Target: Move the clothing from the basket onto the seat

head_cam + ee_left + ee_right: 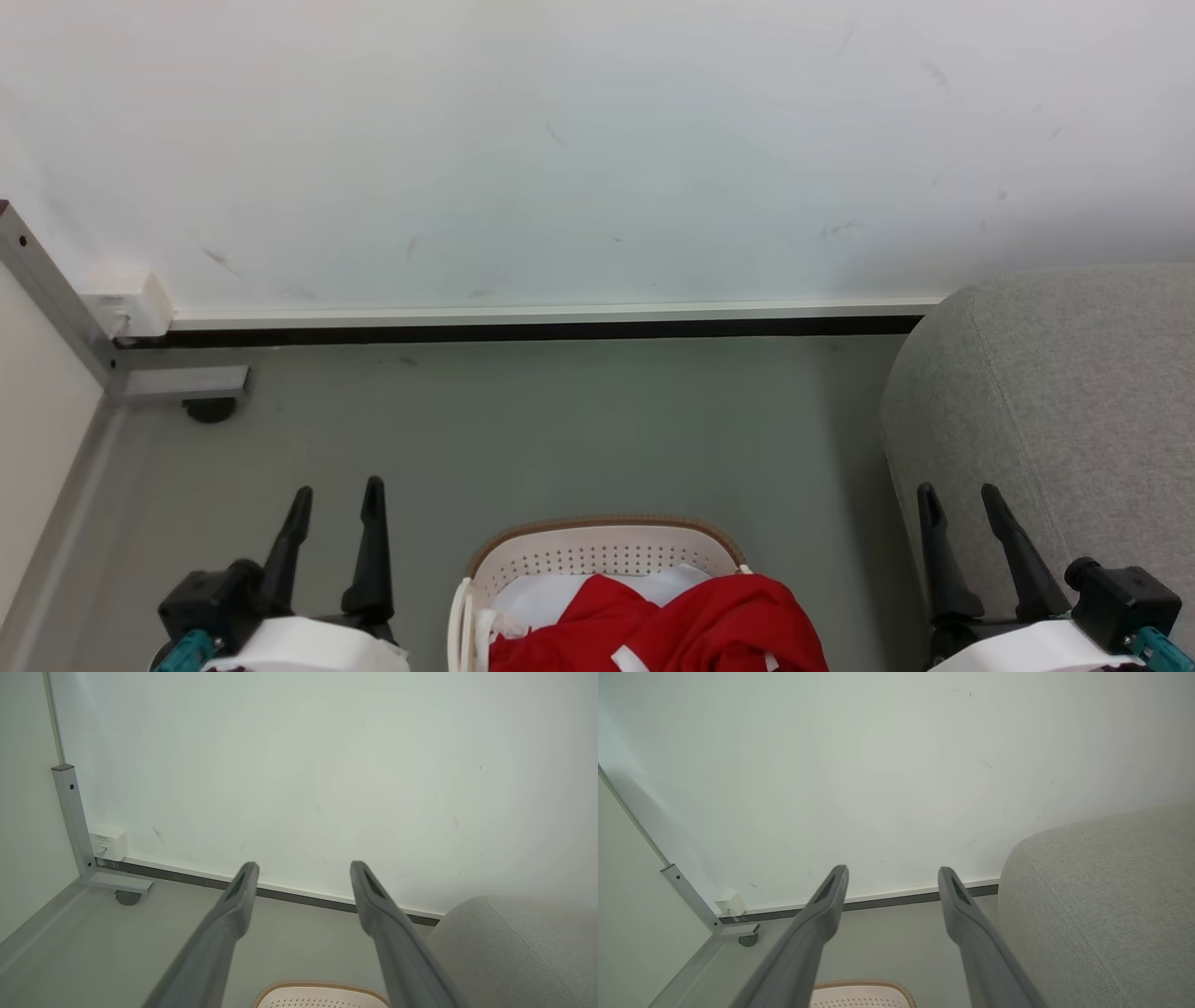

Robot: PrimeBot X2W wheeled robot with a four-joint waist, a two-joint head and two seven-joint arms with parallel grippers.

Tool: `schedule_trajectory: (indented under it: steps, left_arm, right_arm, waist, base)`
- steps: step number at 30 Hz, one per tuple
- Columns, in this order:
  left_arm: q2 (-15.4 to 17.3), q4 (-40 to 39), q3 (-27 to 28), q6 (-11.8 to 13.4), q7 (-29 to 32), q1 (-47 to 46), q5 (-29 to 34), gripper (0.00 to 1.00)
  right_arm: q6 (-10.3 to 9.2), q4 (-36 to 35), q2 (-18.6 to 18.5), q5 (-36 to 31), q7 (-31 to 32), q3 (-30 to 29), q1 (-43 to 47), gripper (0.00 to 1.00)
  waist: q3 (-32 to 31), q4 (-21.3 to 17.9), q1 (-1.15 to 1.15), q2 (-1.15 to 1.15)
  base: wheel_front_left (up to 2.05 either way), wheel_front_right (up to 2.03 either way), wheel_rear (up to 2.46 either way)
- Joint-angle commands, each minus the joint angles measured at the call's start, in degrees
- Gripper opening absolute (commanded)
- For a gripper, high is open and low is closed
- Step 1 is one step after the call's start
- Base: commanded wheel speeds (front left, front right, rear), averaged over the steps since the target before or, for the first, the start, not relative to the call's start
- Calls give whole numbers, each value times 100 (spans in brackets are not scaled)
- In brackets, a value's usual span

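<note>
Red clothing (pixel 672 625) is lying heaped in the basket (pixel 597 553) at the near edge of the head view, bulging up over the basket's right side. A white piece (pixel 551 597) is showing beneath it toward the far end, and whether that is part of a garment or a lining cannot be told. The seat (pixel 1055 411) is standing to the right of the basket, apart from it, with a strip of grey floor (pixel 560 420) lying between them, and no red fabric is resting on the part of the seat that is showing. Judging from this, the task is sitting at its very start: nothing is looking moved yet, and the whole pile is waiting to be lifted out and carried rightward. The left gripper (pixel 338 487) is hanging left of the basket over bare floor, its jaws standing wide apart and holding nothing. The right gripper (pixel 957 489) is hovering right of the basket, in front of the seat's near left corner, its jaws likewise spread wide and empty. Both wrist views are looking between parted jaws at the pale wall (pixel 560 140) and floor, with the basket's far rim peeking in at the bottom and no cloth between the jaws. Neither gripper is touching the clothing or the basket, so a reach down into the pile is likely the first thing needed, and how many garments are lying in the heap cannot be told from here.
</note>
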Motion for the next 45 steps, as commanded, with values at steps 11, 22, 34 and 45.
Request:
schedule_trajectory:
  steps: [11, 22, 34, 45]
  left_arm:
    - [32, -76, -25, -29, -184, 13, 647, 100]
    - [-39, -22, 12, -105, -310, 37, 1140, 100]
    - [-108, 33, 77, -154, -424, 51, 1563, 100]
    - [-166, 88, 151, -221, -466, 40, 1808, 100]
  right_arm:
    - [-9, -34, -55, -566, -178, 91, -135, 100]
    - [-10, -122, -58, -875, -308, 118, -127, 100]
    - [-11, -143, -60, -1206, -433, 178, -145, 100]
    - [-12, -161, -58, -1325, -462, 197, -143, 100]
  waist:
    - [14, -27, 0, 0]
    - [0, -40, 0, 0]
    - [-16, -80, 0, 0]
    - [-26, -99, 0, 0]
  base:
    - [0, 0, 0]
    - [0, 0, 0]
    - [0, 0, 0]
    - [0, 0, 0]
